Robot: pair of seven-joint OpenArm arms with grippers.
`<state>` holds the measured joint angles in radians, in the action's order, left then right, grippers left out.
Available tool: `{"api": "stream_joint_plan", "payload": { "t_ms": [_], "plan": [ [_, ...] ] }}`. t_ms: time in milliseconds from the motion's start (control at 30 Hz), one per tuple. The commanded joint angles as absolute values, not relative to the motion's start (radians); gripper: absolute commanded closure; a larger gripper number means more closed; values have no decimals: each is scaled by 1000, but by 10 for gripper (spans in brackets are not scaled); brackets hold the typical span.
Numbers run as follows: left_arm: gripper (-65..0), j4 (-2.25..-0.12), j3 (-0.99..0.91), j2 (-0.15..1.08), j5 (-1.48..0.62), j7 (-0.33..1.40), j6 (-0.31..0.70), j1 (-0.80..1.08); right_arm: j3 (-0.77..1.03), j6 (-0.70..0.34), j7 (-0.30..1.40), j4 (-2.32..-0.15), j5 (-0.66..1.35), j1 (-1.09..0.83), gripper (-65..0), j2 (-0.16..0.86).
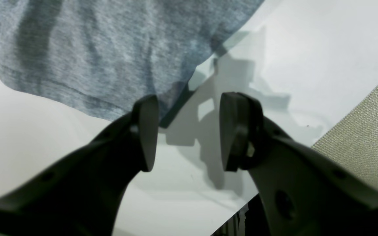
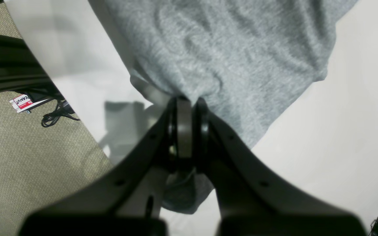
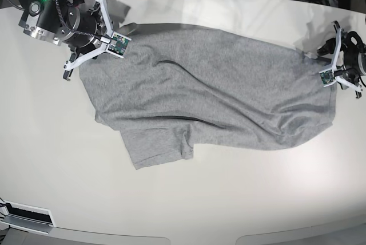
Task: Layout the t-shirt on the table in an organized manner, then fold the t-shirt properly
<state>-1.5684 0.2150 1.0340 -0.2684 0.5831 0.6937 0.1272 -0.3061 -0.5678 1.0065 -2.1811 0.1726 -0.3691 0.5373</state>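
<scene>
Legible text: you have one item only. In the right wrist view, a small white-and-red label lies on the carpet, well off to the left of the right gripper's fingers and slightly above their tips, beside a coiled black cable. It reads "PEANUT" or close to it; the first letter is cut off and the smaller print below is too blurred. You will find nothing readable in the other views.
</scene>
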Motion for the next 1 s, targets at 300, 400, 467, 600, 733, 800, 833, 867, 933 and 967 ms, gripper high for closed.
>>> {"api": "stream_joint_plan", "payload": {
  "t_ms": [300,400,467,600,733,800,833,867,933,967],
  "plan": [
    [-433,-1459,202,1060,-83,376,698,118,-300,-537,988,-2199,183,-369,0,549],
    [-433,-1378,202,1051,19,214,698,115,-300,-530,989,-2199,183,-369,0,549],
    [-433,-1335,202,1043,81,130,698,115,-300,-531,988,-2199,184,-369,0,549],
    [-433,-1266,202,1008,131,51,698,101,-300,-529,987,-2199,184,-369,0,548],
    [-432,-1204,203,950,130,47,698,46,-300,-507,981,-2199,184,-369,0,549],
    [-432,-1179,203,924,130,45,698,15,-300,-508,981,-2199,184,-369,0,549],
    [-432,-1170,203,912,130,45,698,0,-300,-508,981,-2199,184,-369,0,549],
    [-431,-1161,203,901,130,45,698,-13,-300,-508,981,-2199,183,-369,0,549],
    [-407,-1144,203,886,130,45,698,-32,-300,-508,981,-2199,183,-369,0,549],
    [-373,-1140,203,883,131,46,698,-38,-300,-508,981,-2199,183,-369,0,549]
  ]
}}
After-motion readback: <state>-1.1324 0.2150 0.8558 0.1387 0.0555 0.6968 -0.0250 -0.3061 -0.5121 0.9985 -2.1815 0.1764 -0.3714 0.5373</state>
